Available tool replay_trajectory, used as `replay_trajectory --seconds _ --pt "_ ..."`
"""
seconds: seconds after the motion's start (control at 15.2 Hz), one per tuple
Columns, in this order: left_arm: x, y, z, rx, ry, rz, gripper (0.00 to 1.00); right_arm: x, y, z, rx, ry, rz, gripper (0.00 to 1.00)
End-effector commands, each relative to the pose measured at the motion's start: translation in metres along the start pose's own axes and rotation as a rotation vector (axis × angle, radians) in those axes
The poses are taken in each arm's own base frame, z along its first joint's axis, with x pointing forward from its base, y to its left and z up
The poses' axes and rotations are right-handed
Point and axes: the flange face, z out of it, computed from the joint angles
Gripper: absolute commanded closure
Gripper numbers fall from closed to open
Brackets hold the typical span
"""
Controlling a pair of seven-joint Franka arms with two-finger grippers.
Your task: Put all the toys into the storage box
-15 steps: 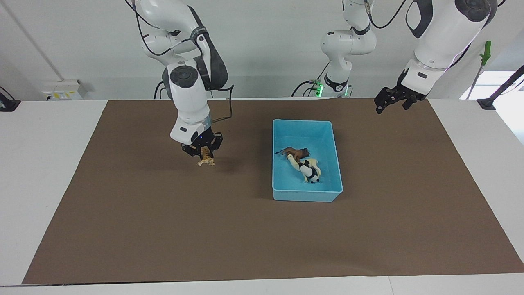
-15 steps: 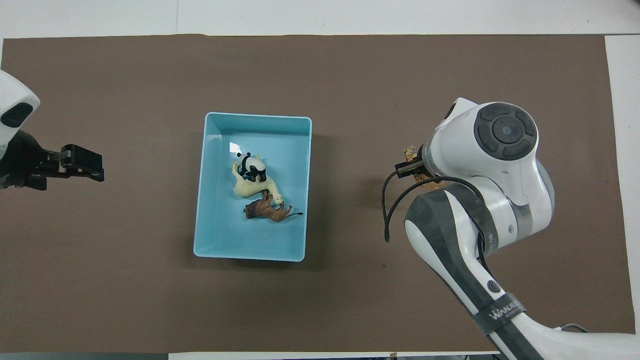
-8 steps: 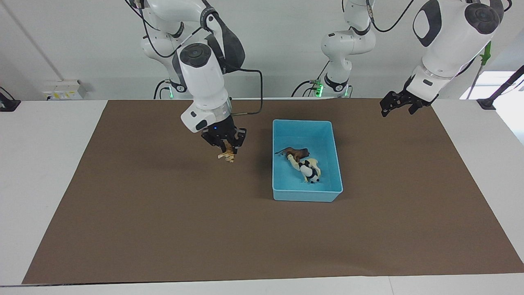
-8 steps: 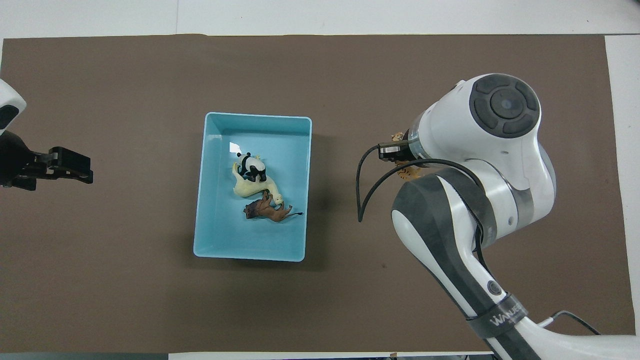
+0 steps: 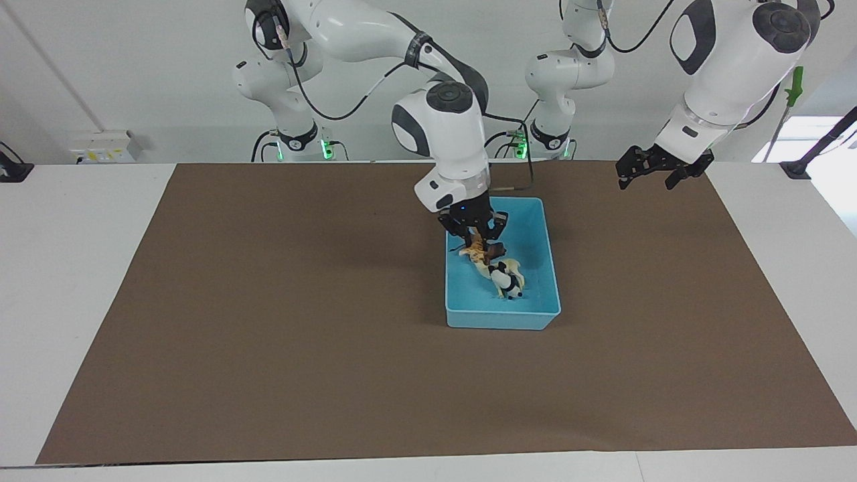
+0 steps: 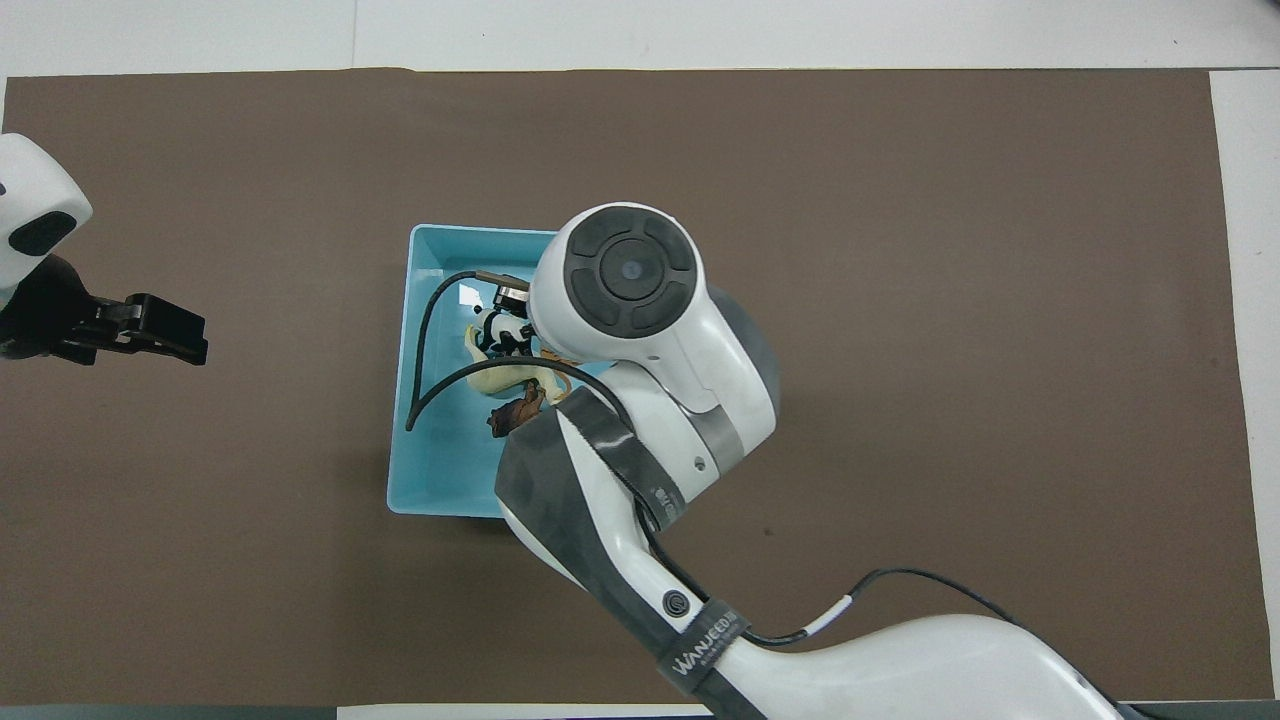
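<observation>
The light blue storage box lies on the brown mat. In it lie the black-and-white panda, the cream llama and the brown lion, close together. My right gripper is shut on the orange striped tiger and holds it low over the box, just above the lion. In the overhead view the right arm covers the tiger and part of the box; the panda, llama and lion show beside it. My left gripper waits open over the mat's edge.
The brown mat covers most of the white table. The right arm's cable hangs over the box. The left gripper hovers toward the left arm's end of the table.
My right gripper has carried the tiger from over the bare mat sideways to over the storage box and raised it. The left gripper has barely shifted.
</observation>
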Motion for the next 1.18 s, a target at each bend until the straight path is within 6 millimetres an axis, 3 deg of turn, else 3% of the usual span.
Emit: replay_trajectory --seconds 0.0,0.13,0.26,0.39,0.66,0.85,0.99,1.12 --pt "0.003 0.016 -0.009 0.016 0.008 0.053 0.00 0.013 -0.009 0.003 0.026 0.018 0.020 0.01" --pt "0.002 0.000 -0.011 0.011 0.024 0.027 0.00 0.007 -0.001 0.009 -0.047 -0.016 0.012 0.00" --pt "0.004 0.002 -0.010 0.012 0.021 0.030 0.00 0.008 0.014 0.000 -0.182 -0.007 -0.041 0.00" --pt "0.003 0.011 -0.011 0.016 0.016 0.047 0.00 0.027 0.035 -0.033 -0.228 -0.008 -0.156 0.00" --pt "0.004 0.018 -0.016 0.019 0.024 0.060 0.00 0.095 0.121 -0.120 -0.302 -0.096 -0.309 0.00" --pt "0.005 0.020 -0.016 0.022 0.030 0.063 0.00 0.142 0.218 -0.215 -0.305 -0.123 -0.333 0.00" --pt "0.004 0.021 -0.016 0.033 0.024 0.061 0.00 0.168 0.277 -0.267 -0.282 -0.073 -0.300 0.00" --pt "0.004 0.020 -0.017 0.047 0.031 0.060 0.00 0.171 0.317 -0.295 -0.290 -0.098 -0.315 0.00"
